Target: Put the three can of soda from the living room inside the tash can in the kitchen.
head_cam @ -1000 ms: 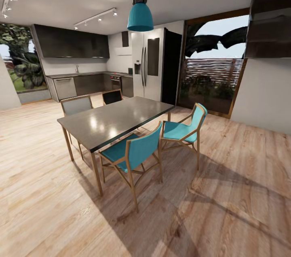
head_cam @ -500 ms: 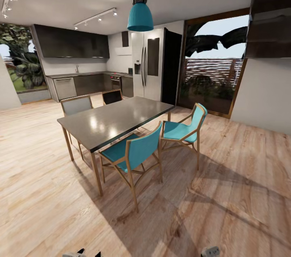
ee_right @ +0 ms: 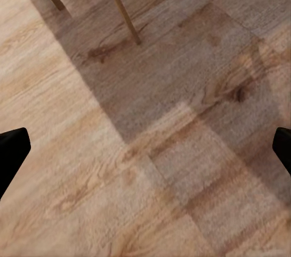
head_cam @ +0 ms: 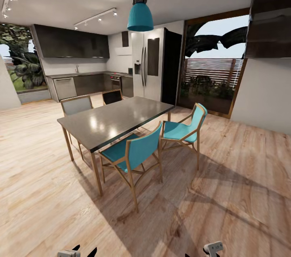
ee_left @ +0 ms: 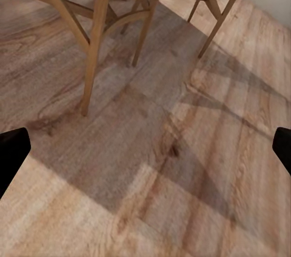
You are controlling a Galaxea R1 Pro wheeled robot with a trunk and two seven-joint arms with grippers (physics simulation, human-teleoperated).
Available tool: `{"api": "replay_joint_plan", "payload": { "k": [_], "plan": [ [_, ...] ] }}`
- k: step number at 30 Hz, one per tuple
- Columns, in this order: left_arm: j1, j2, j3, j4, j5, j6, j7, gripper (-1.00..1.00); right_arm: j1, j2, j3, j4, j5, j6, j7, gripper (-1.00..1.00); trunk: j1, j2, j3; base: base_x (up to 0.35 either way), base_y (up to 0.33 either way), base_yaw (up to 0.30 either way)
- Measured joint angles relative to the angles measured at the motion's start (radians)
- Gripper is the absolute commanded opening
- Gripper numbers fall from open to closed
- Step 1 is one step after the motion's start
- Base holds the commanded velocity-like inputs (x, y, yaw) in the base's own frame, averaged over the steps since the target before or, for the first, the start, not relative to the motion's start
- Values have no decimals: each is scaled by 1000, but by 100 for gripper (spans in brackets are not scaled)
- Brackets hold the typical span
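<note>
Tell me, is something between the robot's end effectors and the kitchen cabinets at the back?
Yes. The grey dining table and its teal chairs stand on the wooden floor between the left end effector, the right end effector and the dark kitchen cabinets. Open floor runs past the table on either side.

A grey dining table [head_cam: 117, 121] stands on the wood plank floor [head_cam: 226, 192] with two teal chairs [head_cam: 135, 151] along its near side, a teal pendant lamp [head_cam: 140, 16] hanging above it, and a steel double-door fridge [head_cam: 148, 64] beside dark cabinets [head_cam: 72, 42] behind it.
</note>
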Motion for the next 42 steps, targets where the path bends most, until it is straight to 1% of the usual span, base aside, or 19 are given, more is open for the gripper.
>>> {"api": "replay_joint_plan", "payload": {
  "k": [8, 12, 17, 25, 42],
  "plan": [
    [0, 0, 3, 2, -1, 3, -1, 100, 0, -4, -3, -2, 0, 0, 0, 100, 0, 0, 0, 252, 48, 27],
    [0, 0, 4, 2, 0, 2, -2, 100, 0, -5, -3, -2, 0, -1, -3, 100, 0, 0, 0, 268, 193, 207],
    [0, 1, 4, 2, 0, 3, -3, 100, 0, -5, -3, -2, 1, -1, -4, 100, 0, 0, 0, 121, 281, 263],
    [0, 1, 4, 2, 0, 2, -4, 100, 0, -5, -3, -2, 1, -1, -7, 100, 0, 0, 0, -27, 314, 274],
    [0, 2, 4, 2, 0, 2, -4, 100, 0, -5, -3, 0, 2, -2, -9, 100, 0, 0, 0, -119, 318, 275]
  ]
}}
